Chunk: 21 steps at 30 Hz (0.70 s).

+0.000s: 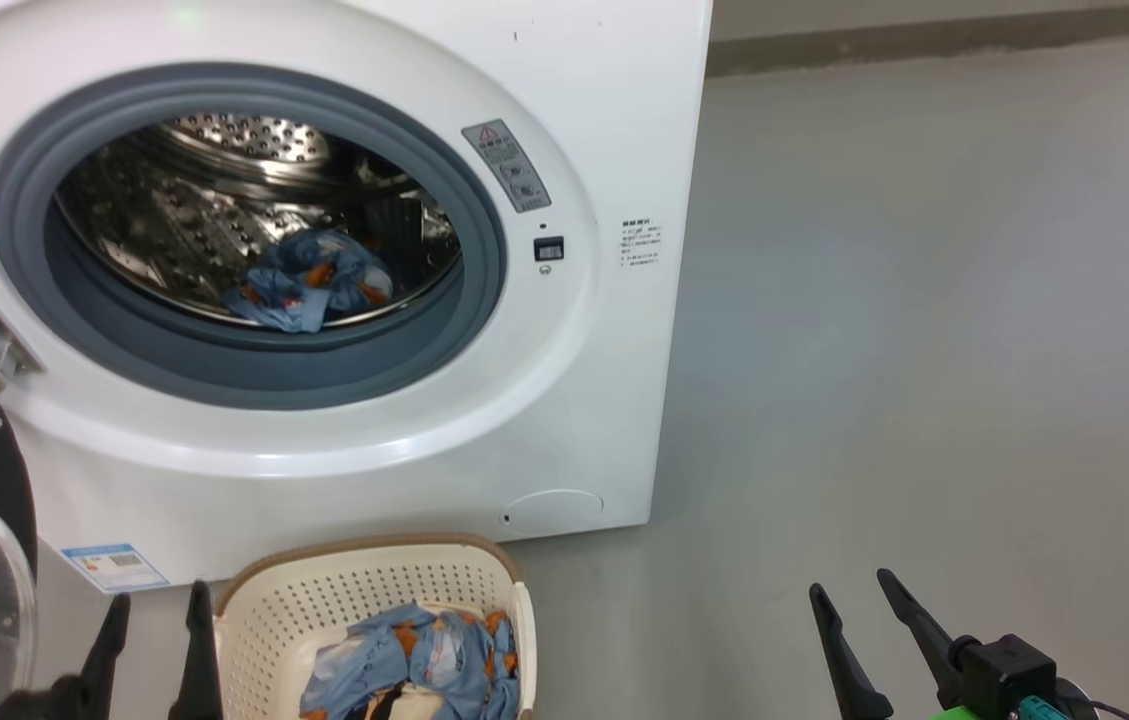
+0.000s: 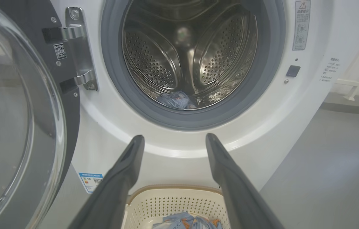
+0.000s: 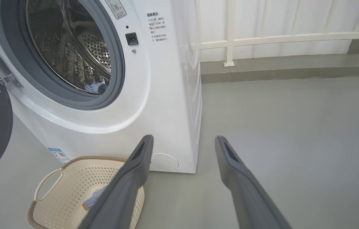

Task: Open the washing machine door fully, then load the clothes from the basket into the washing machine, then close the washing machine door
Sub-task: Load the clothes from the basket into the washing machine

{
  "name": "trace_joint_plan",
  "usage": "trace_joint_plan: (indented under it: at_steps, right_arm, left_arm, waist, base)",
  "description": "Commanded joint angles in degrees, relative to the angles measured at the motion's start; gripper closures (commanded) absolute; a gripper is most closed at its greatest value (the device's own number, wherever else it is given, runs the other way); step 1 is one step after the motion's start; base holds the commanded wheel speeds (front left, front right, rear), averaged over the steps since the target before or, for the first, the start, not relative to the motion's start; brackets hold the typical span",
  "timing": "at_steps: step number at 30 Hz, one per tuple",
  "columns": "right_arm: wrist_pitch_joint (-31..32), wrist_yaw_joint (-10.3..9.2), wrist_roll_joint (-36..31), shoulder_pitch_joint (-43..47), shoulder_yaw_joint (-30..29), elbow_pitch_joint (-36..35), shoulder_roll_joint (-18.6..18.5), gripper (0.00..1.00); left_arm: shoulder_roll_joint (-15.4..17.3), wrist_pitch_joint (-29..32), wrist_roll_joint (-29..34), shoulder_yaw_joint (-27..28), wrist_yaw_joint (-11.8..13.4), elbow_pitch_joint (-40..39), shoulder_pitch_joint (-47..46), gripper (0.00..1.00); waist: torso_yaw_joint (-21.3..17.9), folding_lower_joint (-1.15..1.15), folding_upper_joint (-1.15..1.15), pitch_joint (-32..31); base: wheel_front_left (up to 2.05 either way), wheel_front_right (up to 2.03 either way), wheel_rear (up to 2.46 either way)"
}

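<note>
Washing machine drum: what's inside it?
One small bundle of light blue cloth with orange figures lies at the bottom of the perforated steel drum. Anything beneath that bundle is hidden.

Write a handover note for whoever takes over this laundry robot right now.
Left tool: open, empty, beside the basket.
Right tool: open, empty, over the floor.
Washing machine door: swung open, done.
Clothes: one bundle lies in the drum, more sit in the basket.
To do: load the rest, then close the door.
</note>
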Motion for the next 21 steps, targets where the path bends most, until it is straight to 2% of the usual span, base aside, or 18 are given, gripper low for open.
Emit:
trace_joint_plan:
  at_steps: [1, 8, 21]
  right_arm:
    - [-0.28, 0.35, -0.20, -0.59, 0.99, -1.27, -0.28, 0.00]
    - [-0.28, 0.35, -0.68, -0.10, 0.28, -1.44, -0.28, 0.00]
    - [-0.28, 0.35, -0.45, 0.47, -0.67, -1.59, -0.28, 0.00]
  left_arm:
    - [0.43, -0.33, 0.51, 2.25, 0.33, -2.15, -0.22, 0.00]
    - [-0.42, -0.33, 0.00, 3.08, 0.71, -5.84, 4.43, 0.00]
    - [-1.04, -0.33, -0.07, 2.59, 1.97, -7.56, 7.77, 0.00]
  waist:
    - [0.03, 0.00, 0.00, -0.77]
    - [0.43, 0.00, 0.00, -1.95]
    - [1.50, 0.00, 0.00, -3.90]
  base:
    - [0.00, 0.00, 0.00]
    - [0.00, 0.00, 0.00]
    - [0.00, 0.00, 0.00]
